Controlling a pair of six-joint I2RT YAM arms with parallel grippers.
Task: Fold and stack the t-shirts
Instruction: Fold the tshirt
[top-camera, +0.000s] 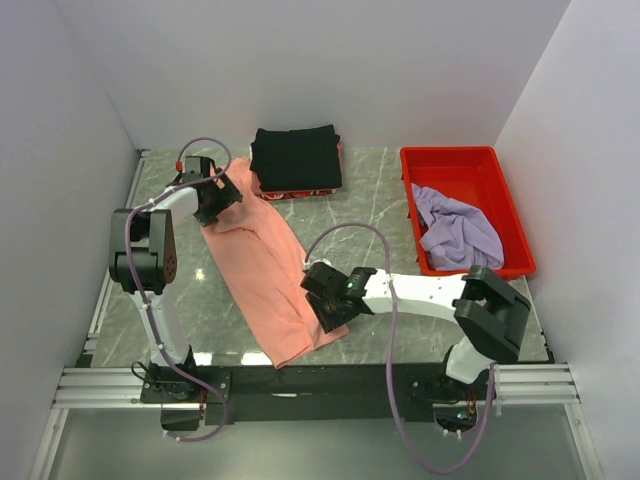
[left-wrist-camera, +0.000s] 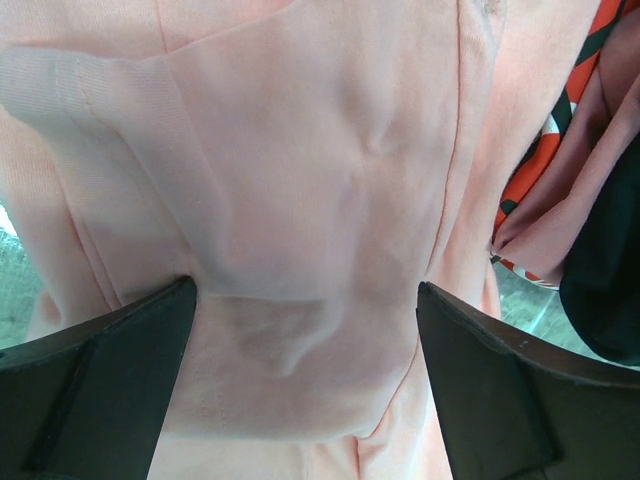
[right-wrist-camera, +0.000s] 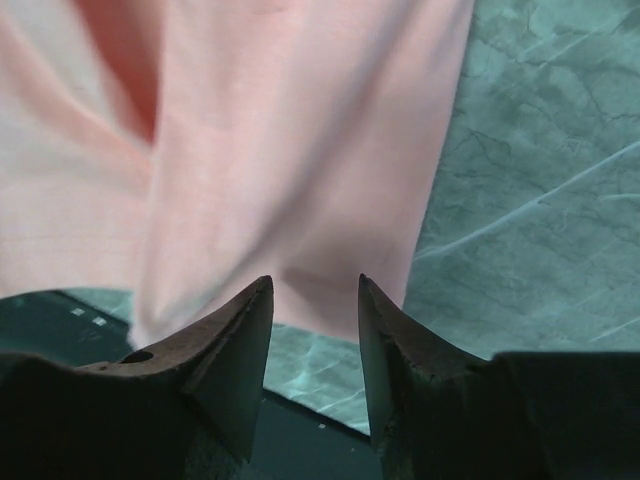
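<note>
Grey-green marbled surface (top-camera: 400, 240) out in front, and across its left half lies the salmon-pink t-shirt (top-camera: 262, 275), flat in a long diagonal strip from the far left down to the near edge. Over on the right sits the red tray (top-camera: 470, 178). At the back there's the black t-shirt (top-camera: 295, 158) in a neat rectangular fold, just beside the pink one's far end. The lavender-purple t-shirt (top-camera: 458, 232) is rumpled inside the tray, towards its near end. The left arm (top-camera: 150, 240) reaches to the pink shirt's far end; the left jaws are spread wide, low over the cloth, gripping nothing. The right arm (top-camera: 430, 292) comes in at the near end; the right jaws are partly open at the shirt's edge, with nothing pinched between them.
</note>
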